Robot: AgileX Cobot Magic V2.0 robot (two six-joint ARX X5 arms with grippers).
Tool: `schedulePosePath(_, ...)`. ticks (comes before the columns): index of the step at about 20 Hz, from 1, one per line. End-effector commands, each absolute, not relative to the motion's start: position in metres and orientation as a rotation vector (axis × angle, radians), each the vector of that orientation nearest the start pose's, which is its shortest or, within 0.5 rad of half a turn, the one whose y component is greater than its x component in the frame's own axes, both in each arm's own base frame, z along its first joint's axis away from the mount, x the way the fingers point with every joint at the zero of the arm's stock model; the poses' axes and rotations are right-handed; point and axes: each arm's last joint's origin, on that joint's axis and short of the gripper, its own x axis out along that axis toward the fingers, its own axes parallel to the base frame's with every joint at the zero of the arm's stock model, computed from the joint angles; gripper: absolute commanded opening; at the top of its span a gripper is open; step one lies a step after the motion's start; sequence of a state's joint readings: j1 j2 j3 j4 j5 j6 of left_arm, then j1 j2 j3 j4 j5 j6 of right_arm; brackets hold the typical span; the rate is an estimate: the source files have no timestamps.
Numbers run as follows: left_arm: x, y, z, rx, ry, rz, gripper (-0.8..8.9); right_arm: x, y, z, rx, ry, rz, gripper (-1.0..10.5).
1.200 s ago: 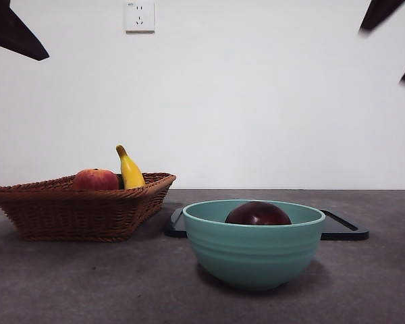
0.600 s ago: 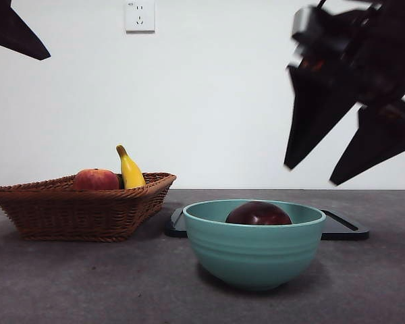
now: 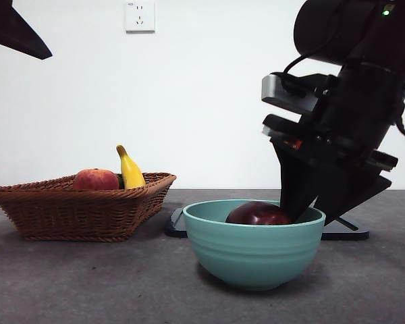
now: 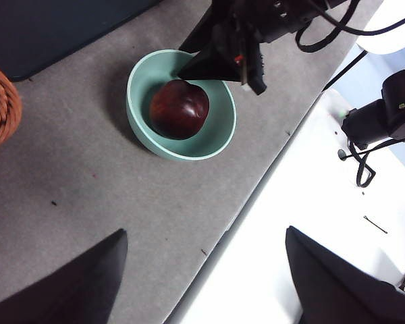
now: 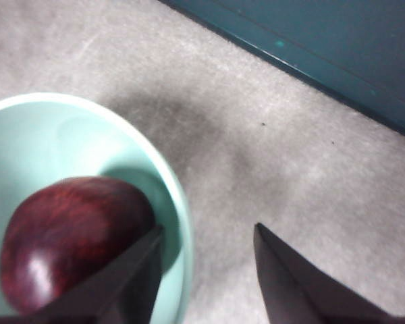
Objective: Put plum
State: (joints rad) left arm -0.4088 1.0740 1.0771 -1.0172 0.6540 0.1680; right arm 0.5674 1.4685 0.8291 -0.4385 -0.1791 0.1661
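The plum [image 3: 258,214] [image 4: 179,108] [image 5: 67,236], dark maroon and glossy, lies inside a teal bowl [image 3: 253,253] [image 4: 219,128] [image 5: 54,142] at the middle of the table. My right gripper [image 3: 309,217] [image 5: 208,229] [image 4: 212,67] has come down at the bowl's right side and is open. One jaw is inside the bowl right beside the plum, the other is outside the rim. Whether the inner jaw touches the plum is unclear. My left gripper [image 4: 204,233] [image 3: 17,34] waits high up, open and holding nothing.
A wicker basket [image 3: 81,209] [image 4: 0,104] at the left holds a red-orange fruit [image 3: 95,179] and a banana [image 3: 129,170]. A dark flat tray [image 3: 344,229] [image 5: 324,40] lies just behind the bowl. The table's edge [image 4: 256,196] runs close to the bowl.
The right arm has dropped from the upper right corner down to the bowl, its jaws now astride the rim. Plum, bowl, basket and left arm have stayed put.
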Motion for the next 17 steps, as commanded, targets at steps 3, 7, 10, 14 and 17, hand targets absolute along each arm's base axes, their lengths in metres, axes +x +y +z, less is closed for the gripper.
schedulePosePath(3,0.167,-0.092,0.322,0.024,0.932,-1.068,3.74,0.228,0.155,0.181,-0.063,1.124,0.58,0.4)
schedulePosePath(7,0.167,-0.092,0.322,0.024,0.93,-1.068,3.74,0.227,0.157,0.182,-0.059,1.115,0.596,0.1)
schedulePosePath(10,0.167,-0.092,0.323,0.024,0.93,-1.068,3.74,0.228,0.158,0.188,-0.044,1.098,0.598,0.1)
schedulePosePath(14,0.167,-0.092,0.323,0.024,0.929,-1.069,3.74,0.232,0.159,0.211,-0.021,1.062,0.604,0.1)
schedulePosePath(17,0.167,-0.092,0.323,0.024,0.929,-1.069,3.74,0.242,0.158,0.23,-0.001,1.02,0.588,0.1)
